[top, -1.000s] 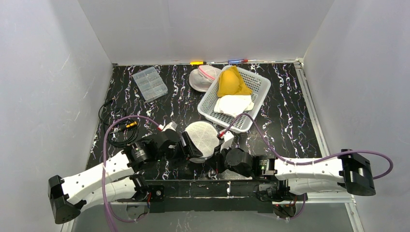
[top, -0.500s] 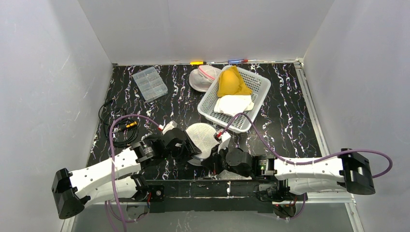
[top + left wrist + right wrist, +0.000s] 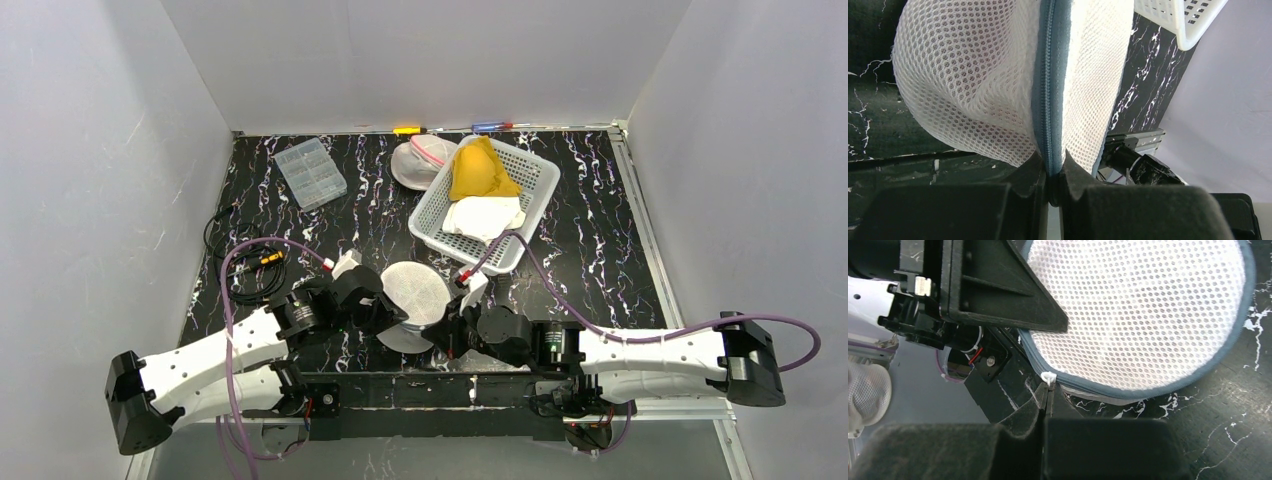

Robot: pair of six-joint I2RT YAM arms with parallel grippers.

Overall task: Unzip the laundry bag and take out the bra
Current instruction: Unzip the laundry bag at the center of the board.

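The laundry bag (image 3: 415, 293) is a round white mesh pouch with a blue-grey zipper round its rim, held up off the black table between both arms. My left gripper (image 3: 385, 318) is shut on the zippered edge: in the left wrist view the zipper (image 3: 1049, 75) runs down between the closed fingers of the left gripper (image 3: 1053, 172). My right gripper (image 3: 452, 325) is shut on the small white zipper pull (image 3: 1048, 376) at the rim of the laundry bag (image 3: 1138, 305). The bra is hidden.
A white basket (image 3: 535, 185) with yellow and white cloth stands at the back right. Beside it lies a second mesh bag (image 3: 420, 160). A clear compartment box (image 3: 310, 172) sits at the back left, and a black cable coil (image 3: 235, 255) lies on the left.
My left gripper has closed onto the bag's zippered edge. The bag has tipped flatter between the arms, and the right arm has shifted slightly right.
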